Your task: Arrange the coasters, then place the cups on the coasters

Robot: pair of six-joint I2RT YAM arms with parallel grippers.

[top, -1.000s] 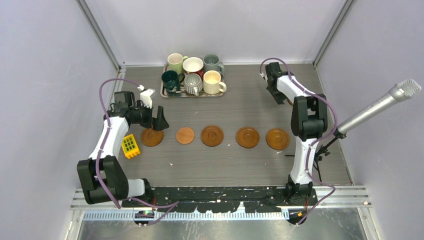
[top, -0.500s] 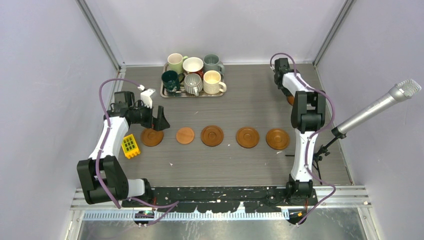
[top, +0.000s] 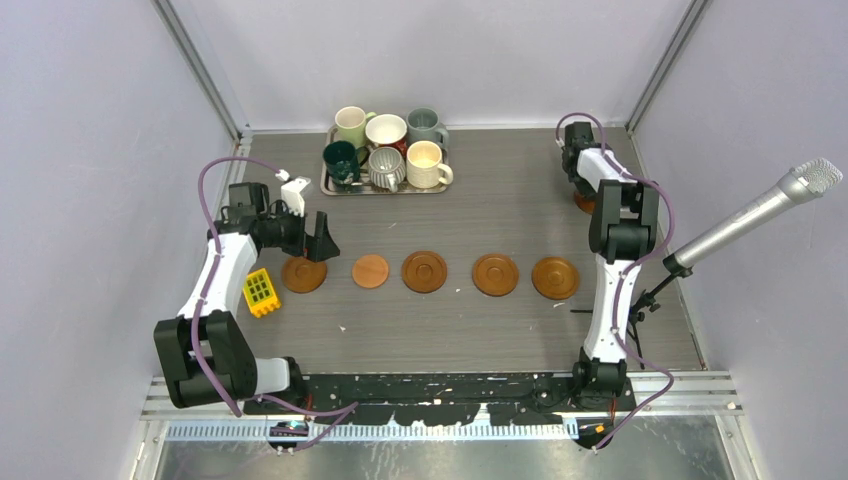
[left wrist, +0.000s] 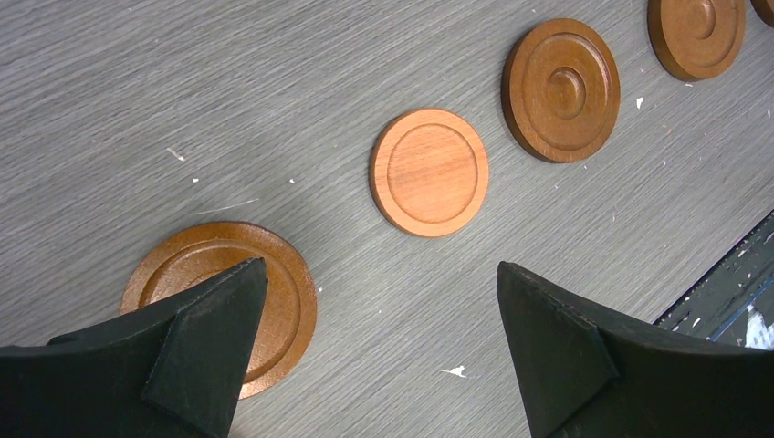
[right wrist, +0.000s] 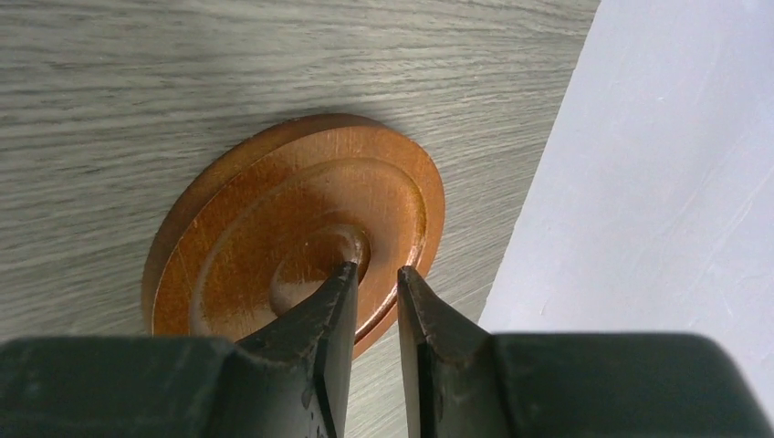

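Five brown coasters lie in a row across the table, from the left one (top: pixel 304 274) (left wrist: pixel 274 274), past the plainer, lighter one (top: pixel 371 271) (left wrist: pixel 429 172), to the right one (top: pixel 555 278). One more coaster (top: pixel 581 202) (right wrist: pixel 274 219) lies alone close to the right wall. My right gripper (top: pixel 579 188) (right wrist: pixel 377 269) hovers over its centre knob, jaws a narrow gap apart, nothing between them. My left gripper (top: pixel 320 246) (left wrist: pixel 379 266) stands wide open and empty over the left coaster's edge. Several cups, among them a pale green one (top: pixel 351 125) and a cream one (top: pixel 426 163), stand together at the back.
The cups stand on a silver tray (top: pixel 390 191) at the back centre. A yellow grid block (top: pixel 261 291) lies left of the coaster row. A microphone (top: pixel 760 213) on a stand juts in from the right. Walls close in the left, back and right sides.
My right arm has swung right toward the wall and come over the lone coaster, its jaws narrowing. The left arm and the coaster row have not moved.
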